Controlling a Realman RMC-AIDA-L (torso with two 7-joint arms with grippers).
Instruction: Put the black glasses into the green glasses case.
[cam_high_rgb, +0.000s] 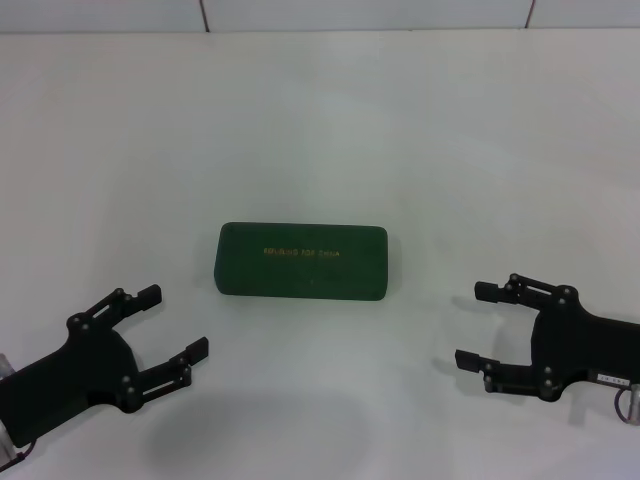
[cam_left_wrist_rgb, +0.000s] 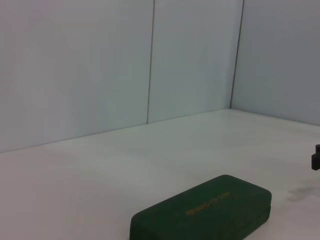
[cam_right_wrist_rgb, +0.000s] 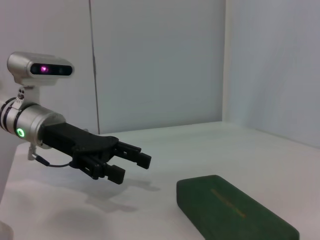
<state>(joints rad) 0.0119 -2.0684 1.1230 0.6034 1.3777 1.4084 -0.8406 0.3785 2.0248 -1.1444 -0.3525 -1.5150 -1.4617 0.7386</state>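
Observation:
The green glasses case (cam_high_rgb: 302, 260) lies shut in the middle of the white table, gold lettering on its lid. It also shows in the left wrist view (cam_left_wrist_rgb: 204, 210) and the right wrist view (cam_right_wrist_rgb: 235, 212). The black glasses are out of view in every frame. My left gripper (cam_high_rgb: 176, 322) is open and empty, low at the near left of the case. It also shows in the right wrist view (cam_right_wrist_rgb: 132, 166). My right gripper (cam_high_rgb: 477, 325) is open and empty at the near right of the case. One of its fingertips (cam_left_wrist_rgb: 315, 159) shows in the left wrist view.
The white table (cam_high_rgb: 320, 130) runs back to pale wall panels (cam_high_rgb: 300, 14). Nothing else stands on it in these views.

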